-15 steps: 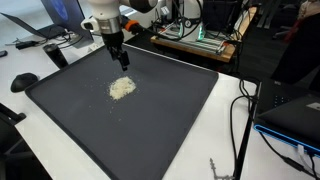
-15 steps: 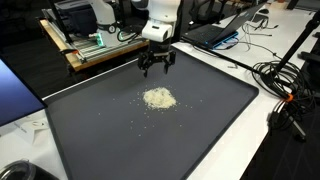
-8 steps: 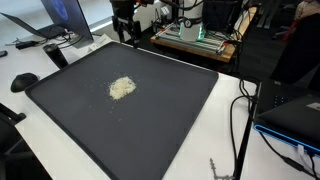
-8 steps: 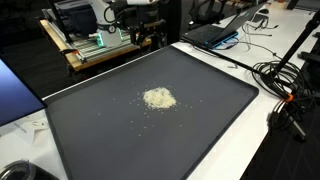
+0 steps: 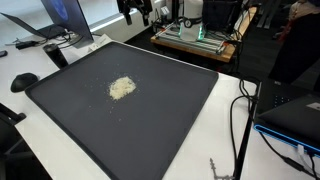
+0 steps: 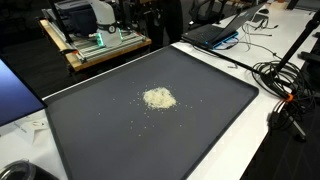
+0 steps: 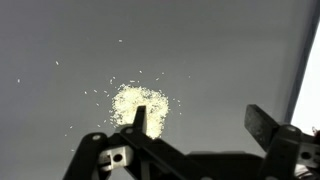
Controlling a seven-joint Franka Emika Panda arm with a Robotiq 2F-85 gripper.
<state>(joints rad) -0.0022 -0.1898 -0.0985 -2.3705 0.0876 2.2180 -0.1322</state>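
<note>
A small pile of pale crumbs [image 5: 121,88] lies on a large dark grey tray [image 5: 180,110]; it also shows in the other exterior view [image 6: 158,98] and in the wrist view [image 7: 140,105]. My gripper [image 7: 203,122] is open and empty, high above the tray and looking down on the pile. In an exterior view only its tips show at the top edge [image 5: 133,10], behind the tray's far side. Loose crumbs are scattered round the pile.
A white table [image 6: 265,140] carries the tray. A wooden stand with electronics [image 6: 95,45] and laptops [image 6: 215,32] stand behind it. Cables [image 6: 285,85] lie at one side. A black mouse [image 5: 23,81] and a monitor [image 5: 70,15] are near a corner.
My gripper has risen from just above the tray's far part up and back, almost out of both exterior views. The crumb pile has not moved.
</note>
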